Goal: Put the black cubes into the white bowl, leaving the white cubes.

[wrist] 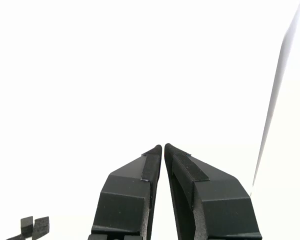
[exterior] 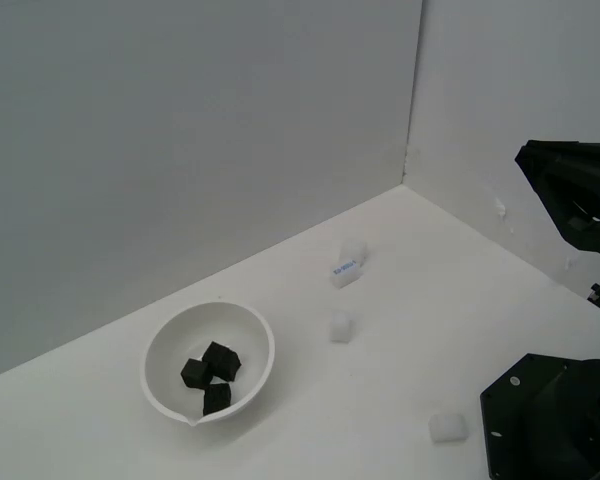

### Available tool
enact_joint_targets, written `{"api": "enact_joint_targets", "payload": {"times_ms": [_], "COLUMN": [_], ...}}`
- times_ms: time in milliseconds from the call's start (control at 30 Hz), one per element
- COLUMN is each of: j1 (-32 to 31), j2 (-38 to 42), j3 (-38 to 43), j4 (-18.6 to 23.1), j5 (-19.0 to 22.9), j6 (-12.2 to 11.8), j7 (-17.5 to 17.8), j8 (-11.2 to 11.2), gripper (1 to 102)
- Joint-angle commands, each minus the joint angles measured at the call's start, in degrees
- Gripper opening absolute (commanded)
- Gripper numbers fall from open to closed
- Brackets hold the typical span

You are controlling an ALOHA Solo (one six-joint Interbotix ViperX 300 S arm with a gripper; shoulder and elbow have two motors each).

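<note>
Black cubes point(exterior: 210, 372) in white bowl point(exterior: 250, 340), far from closed, empty fingers point(wrist: 155, 160).

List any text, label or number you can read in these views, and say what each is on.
Blue print on the label of one white cube: too small and blurred to read.
The other white cubes, the black cubes, the white bowl and the claw: no writing visible.
</note>
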Motion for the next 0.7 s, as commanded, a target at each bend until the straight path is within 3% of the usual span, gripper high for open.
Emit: {"api": "enact_joint_targets", "payload": {"times_ms": [0,433,667], "j1": [0.0,-0.09,-0.09], "j2": [1.14,1.05,0.97], "j3": [0.97,0.97,0.97], "j4": [-0.44,-0.35,-0.35], "j5": [-0.44,-0.44,-0.44], "j6": [-0.26,0.0,3.6], "j7": [0.26,0.26,0.18], "j8": [0.26,0.0,-3.6], "gripper": [3,3,3]}}
